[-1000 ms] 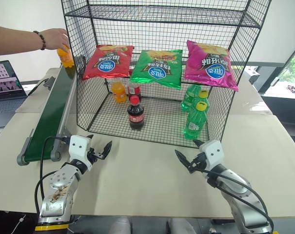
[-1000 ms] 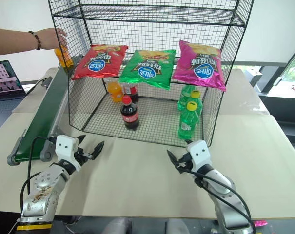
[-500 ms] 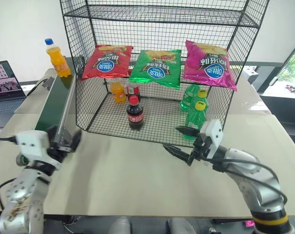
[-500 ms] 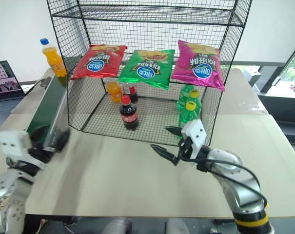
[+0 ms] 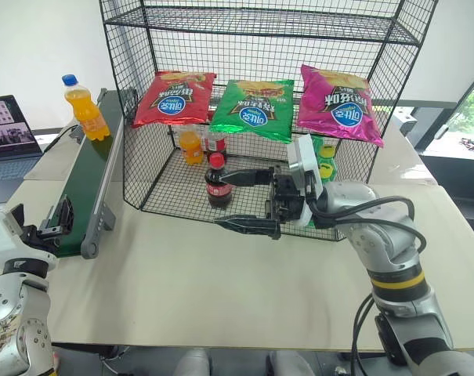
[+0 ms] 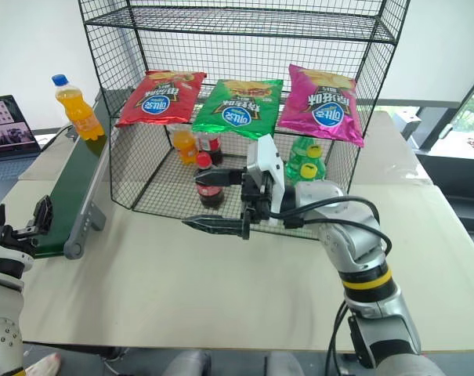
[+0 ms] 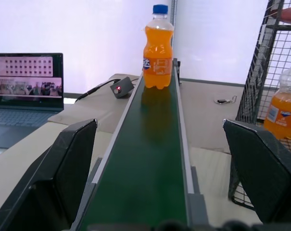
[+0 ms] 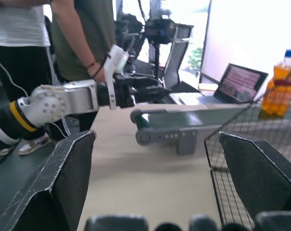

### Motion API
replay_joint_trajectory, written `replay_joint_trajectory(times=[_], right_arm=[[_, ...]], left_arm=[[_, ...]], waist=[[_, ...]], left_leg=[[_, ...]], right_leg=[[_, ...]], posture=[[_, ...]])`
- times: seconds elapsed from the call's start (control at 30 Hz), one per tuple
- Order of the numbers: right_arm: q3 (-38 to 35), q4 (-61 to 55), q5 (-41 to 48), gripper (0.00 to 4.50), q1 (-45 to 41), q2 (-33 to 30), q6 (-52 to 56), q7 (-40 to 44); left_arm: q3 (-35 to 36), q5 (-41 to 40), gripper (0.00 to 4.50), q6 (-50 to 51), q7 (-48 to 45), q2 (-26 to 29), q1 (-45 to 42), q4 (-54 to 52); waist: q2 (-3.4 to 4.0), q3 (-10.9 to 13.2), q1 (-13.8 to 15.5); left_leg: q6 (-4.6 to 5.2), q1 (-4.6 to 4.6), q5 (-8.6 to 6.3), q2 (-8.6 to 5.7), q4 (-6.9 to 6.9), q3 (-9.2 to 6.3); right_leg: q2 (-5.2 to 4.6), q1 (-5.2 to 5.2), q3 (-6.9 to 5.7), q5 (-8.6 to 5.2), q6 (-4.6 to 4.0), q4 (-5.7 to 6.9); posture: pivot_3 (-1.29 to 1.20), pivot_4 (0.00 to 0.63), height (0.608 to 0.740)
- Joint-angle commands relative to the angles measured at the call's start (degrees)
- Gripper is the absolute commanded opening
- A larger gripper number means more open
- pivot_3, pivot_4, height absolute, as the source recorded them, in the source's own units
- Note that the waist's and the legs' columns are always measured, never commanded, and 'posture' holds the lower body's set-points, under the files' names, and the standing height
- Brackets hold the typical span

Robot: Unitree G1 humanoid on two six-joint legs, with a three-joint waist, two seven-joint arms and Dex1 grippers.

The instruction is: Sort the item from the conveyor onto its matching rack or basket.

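Left gripper [image 7: 157, 159] stands wide and empty at the near end of the conveyor [image 5: 86, 184], aimed level along the belt. At its 12 o'clock, well apart, the orange drink bottle [image 5: 83, 107] stands upright at the far end. It looks light, stiff but slick and easy to topple; best pinched across the labelled middle. Right gripper [image 5: 244, 200], also spread wide and empty, points leftward before the bottom tier [image 5: 256, 205].

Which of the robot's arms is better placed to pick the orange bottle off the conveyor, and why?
Left. The left gripper is open at the conveyor's near end, facing the orange bottle; the right gripper is over by the cage.
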Motion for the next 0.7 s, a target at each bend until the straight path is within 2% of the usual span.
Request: replay_joint_trajectory(times=[0.03, 0.7], right_arm=[[-0.75, -0.3, 0.83, 4.5, -1.84, 0.6, -1.08, 1.1], [-1.68, -2.47, 3.84, 4.5, -3.55, 0.8, 0.37, 1.7]], left_arm=[[2.29, -0.06, 4.45, -2.0, 0.02, 1.94, -1.6, 1.81], [-0.16, 1.12, 4.45, -2.61, -1.01, 4.43, -5.14, 6.93]], waist=[[0.0, 0.0, 0.01], [0.0, 0.0, -0.06]], left_leg=[[0.0, 0.0, 0.0, 0.01, 0.0, 0.0], [0.0, 0.0, 0.0, 0.01, -0.03, 0.0]], right_leg=[[0.0, 0.0, 0.0, 0.0, 0.0, 0.0], [0.0, -0.04, 0.0, 0.0, 0.0, 0.04]], posture=[[0.0, 0.15, 0.738], [0.0, 0.15, 0.738]])
